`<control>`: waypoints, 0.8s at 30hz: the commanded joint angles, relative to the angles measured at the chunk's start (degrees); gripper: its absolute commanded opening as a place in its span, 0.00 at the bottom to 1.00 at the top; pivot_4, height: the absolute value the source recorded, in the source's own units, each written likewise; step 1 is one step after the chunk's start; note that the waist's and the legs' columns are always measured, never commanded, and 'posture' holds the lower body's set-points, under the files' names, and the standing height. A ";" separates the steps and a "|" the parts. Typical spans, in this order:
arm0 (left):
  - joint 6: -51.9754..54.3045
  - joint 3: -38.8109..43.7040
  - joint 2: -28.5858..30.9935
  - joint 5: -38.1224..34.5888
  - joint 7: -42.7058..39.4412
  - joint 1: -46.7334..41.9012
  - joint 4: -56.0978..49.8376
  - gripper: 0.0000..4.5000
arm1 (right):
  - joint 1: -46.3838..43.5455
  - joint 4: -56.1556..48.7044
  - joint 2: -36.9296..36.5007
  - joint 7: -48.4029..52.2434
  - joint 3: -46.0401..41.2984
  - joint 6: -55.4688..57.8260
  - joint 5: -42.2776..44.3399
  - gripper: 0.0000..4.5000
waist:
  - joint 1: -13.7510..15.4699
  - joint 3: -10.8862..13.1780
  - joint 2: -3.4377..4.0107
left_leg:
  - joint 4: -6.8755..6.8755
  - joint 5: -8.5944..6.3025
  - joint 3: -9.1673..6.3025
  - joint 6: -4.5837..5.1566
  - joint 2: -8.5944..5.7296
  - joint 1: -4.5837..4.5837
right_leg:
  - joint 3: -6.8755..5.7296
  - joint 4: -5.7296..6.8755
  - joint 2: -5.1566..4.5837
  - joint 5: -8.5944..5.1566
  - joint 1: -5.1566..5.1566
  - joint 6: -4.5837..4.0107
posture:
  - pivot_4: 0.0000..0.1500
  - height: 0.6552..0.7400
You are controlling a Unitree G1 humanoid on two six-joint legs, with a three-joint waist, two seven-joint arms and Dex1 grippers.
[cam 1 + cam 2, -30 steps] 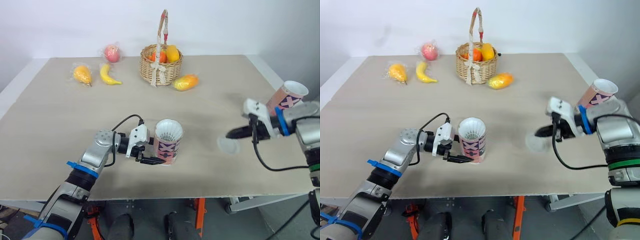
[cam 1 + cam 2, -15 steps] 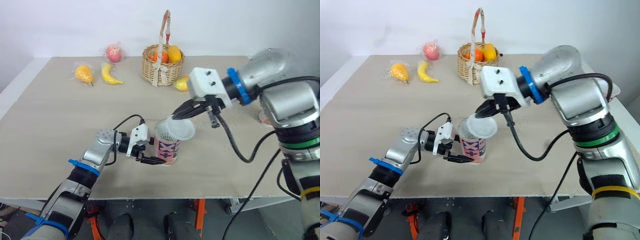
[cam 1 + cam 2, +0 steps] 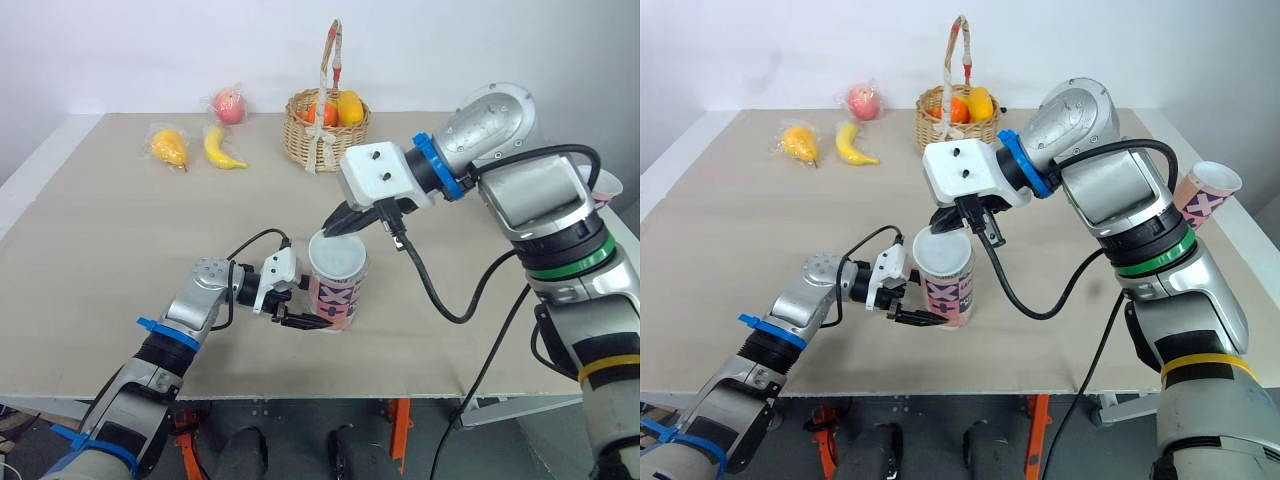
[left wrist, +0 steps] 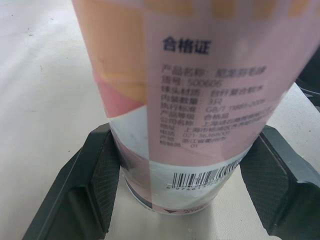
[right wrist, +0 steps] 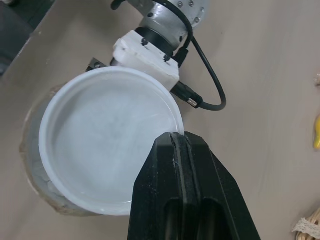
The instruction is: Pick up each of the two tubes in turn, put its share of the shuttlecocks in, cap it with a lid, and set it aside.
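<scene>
A pink patterned cardboard tube [image 3: 335, 297] with a printed label and barcode stands upright on the near middle of a pale wooden table [image 3: 100, 250]. It is clasped low on its wall by the left gripper [image 4: 184, 175]. In the left wrist view the ribbed black fingers [image 4: 106, 172] press against opposite sides of the tube just above its base.

A round, translucent white plastic lid [image 3: 337, 252] lies over the tube's mouth. The right gripper [image 3: 338, 224] reaches down from the far side, its two black fingers clenched together on the lid's rim. In the right wrist view the lid [image 5: 110, 135] covers the opening a little off-centre, and a strip of the tube's wall shows past one edge. Whether it is pressed fully home cannot be told.

A second pink patterned tube [image 3: 1202, 192], its mouth capped with a white lid, sits tilted near the table's right edge, well apart from the first and beyond the right arm.

Along the far side of the table stands a woven wicker basket [image 3: 322, 135] with a tall handle, holding orange and yellow fruit. To its left, each in clear wrap, lie a yellow banana [image 3: 220, 150], an orange-yellow pear-shaped fruit [image 3: 167, 148] and, nearest the wall, a red round fruit [image 3: 227, 105]. All of these lie well apart from the tube and both grippers.
</scene>
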 commanded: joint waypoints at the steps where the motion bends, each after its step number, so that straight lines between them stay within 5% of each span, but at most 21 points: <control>1: 0.54 -1.03 0.87 1.69 0.10 0.92 1.72 0.73 | -0.52 -1.64 -1.08 1.65 -0.84 -0.40 -0.43 0.01 | 0.00 0.00 0.00 | 0.00 0.00 0.00 0.00 0.00 0.00 | 0.00 0.00 0.00 0.00 0.00 0.00 | 1.00 1.00; 24: 0.49 -1.10 1.24 1.68 -0.04 1.01 1.89 0.73 | 4.35 -8.28 -2.90 -0.69 -1.70 -3.76 -0.78 0.01 | -0.02 0.00 0.00 | -0.04 -0.01 0.00 0.00 0.01 0.01 | -0.01 0.00 0.01 -0.07 0.00 -0.03 | 1.00 1.00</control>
